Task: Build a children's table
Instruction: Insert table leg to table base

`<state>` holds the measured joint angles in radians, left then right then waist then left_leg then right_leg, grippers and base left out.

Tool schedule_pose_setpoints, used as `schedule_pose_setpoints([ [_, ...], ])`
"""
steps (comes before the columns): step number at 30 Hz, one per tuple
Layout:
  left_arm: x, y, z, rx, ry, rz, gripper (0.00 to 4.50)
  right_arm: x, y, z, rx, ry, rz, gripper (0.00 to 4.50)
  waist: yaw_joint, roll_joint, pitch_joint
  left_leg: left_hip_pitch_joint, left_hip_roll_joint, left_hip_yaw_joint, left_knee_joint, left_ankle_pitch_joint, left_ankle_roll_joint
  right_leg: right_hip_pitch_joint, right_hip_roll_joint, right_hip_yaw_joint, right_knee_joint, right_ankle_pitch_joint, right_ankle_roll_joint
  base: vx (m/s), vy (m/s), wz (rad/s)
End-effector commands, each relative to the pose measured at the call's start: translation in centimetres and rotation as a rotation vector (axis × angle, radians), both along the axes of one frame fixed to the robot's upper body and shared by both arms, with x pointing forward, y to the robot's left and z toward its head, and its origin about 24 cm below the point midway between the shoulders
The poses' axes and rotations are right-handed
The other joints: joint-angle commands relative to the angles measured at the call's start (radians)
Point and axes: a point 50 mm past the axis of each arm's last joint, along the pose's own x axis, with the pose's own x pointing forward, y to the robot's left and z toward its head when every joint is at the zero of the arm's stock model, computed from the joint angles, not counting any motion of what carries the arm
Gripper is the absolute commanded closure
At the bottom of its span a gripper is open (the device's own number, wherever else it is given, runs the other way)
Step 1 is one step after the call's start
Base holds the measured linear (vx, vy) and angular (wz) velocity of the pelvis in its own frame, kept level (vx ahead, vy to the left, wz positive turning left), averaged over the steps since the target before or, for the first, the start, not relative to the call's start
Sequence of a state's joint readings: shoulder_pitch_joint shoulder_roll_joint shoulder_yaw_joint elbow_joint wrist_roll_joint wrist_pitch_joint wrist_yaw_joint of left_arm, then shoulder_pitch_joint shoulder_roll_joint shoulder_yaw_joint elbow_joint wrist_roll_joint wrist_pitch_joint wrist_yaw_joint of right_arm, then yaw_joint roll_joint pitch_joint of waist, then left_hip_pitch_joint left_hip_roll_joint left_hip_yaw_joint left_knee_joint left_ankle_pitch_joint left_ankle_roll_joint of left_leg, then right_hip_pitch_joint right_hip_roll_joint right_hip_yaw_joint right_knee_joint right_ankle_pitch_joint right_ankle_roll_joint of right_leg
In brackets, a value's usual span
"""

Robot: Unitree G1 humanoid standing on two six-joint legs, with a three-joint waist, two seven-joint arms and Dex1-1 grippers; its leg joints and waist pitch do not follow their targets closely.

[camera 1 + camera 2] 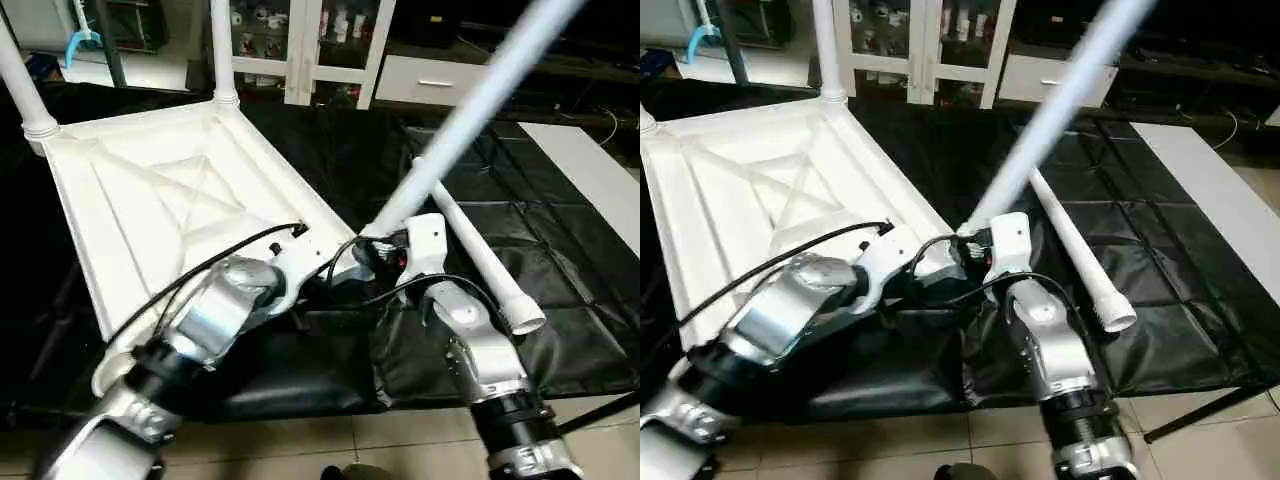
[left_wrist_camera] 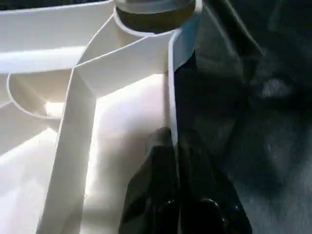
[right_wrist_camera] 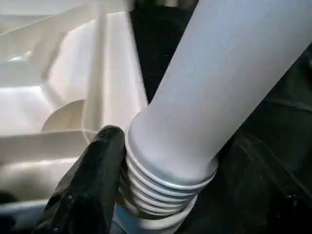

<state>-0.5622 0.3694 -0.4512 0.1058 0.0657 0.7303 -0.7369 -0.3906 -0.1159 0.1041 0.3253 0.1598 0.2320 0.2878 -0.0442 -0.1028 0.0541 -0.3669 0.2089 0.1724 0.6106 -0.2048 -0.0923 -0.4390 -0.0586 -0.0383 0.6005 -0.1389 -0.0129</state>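
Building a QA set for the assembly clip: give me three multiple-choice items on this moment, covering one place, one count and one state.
1. Where does the loose leg lie?
A on the black cover, on the robot's right
B in the cabinet
C on the floor

2. How many standing legs are in corner sockets?
A none
B two
C four

3. How is the held leg in the right gripper oriented?
A upright
B lying flat
C tilted

1 A: it rests on the cover beside the right arm.
2 B: two rise from the tabletop at its far corners.
3 C: it slants up to the robot's right, with the threaded end low.
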Motion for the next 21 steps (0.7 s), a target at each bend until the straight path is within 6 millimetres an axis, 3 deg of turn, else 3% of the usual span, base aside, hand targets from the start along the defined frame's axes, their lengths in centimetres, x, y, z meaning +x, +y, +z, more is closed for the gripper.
schedule_pose_setpoints([
  [1, -0.5, -0.7, 0.6, -0.004, -0.023, -0.101, 4.5, 0.1, -1.8, -0.2, -0.022, 0.012, -0.038, 1.81, 0.011, 0.017, -0.072, 0.005, 0.011, 0.007, -0.065, -0.122, 0.039, 0.067, -0.048, 0.034, -0.05, -0.173, -0.193, 0.0, 0.0, 0.0],
  [8, -0.5, -0.6, 0.7, -0.022, -0.057, -0.166, 4.5, -0.2, -2.5, -0.2, -0.015, -0.012, -0.045, 1.82, 0.023, 0.017, -0.073, 0.005, 0.011, 0.007, -0.066, -0.131, 0.017, 0.066, -0.048, 0.035, -0.05, -0.189, -0.177, 0.0, 0.0, 0.0],
  [11, -0.4, -0.4, 1.0, -0.025, -0.145, -0.261, 4.5, 0.6, -2.8, 1.8, 0.063, -0.115, -0.082, 1.82, 0.028, 0.021, -0.074, 0.006, 0.01, 0.006, -0.067, -0.136, 0.016, 0.065, -0.048, 0.035, -0.05, -0.181, -0.175, 0.0, 0.0, 0.0],
  [17, 0.5, 0.5, 2.0, -0.064, -0.275, -0.283, 4.5, 1.6, -3.3, 4.4, 0.122, -0.234, -0.099, 1.83, 0.041, 0.023, -0.072, 0.011, 0.01, 0.009, -0.067, -0.14, 0.006, 0.061, -0.046, 0.036, -0.047, -0.194, -0.168, 0.0, 0.0, 0.0],
  [19, 0.7, 0.6, 2.2, -0.082, -0.282, -0.282, 4.05, 1.7, -3.3, 4.6, 0.124, -0.244, -0.099, 1.83, 0.044, 0.022, -0.071, 0.011, 0.011, 0.009, -0.068, -0.151, -0.001, 0.06, -0.046, 0.036, -0.047, -0.21, -0.161, 0.0, 0.0, 0.0],
  [21, 0.8, 1.2, 3.1, -0.155, -0.266, -0.282, 3.94, 1.9, -3.4, 5.1, 0.12, -0.262, -0.081, 1.83, 0.049, 0.022, -0.076, 0.008, 0.009, 0.008, -0.066, -0.139, -0.006, 0.066, -0.05, 0.037, -0.045, -0.205, -0.161, 0.0, 0.0, 0.0],
])
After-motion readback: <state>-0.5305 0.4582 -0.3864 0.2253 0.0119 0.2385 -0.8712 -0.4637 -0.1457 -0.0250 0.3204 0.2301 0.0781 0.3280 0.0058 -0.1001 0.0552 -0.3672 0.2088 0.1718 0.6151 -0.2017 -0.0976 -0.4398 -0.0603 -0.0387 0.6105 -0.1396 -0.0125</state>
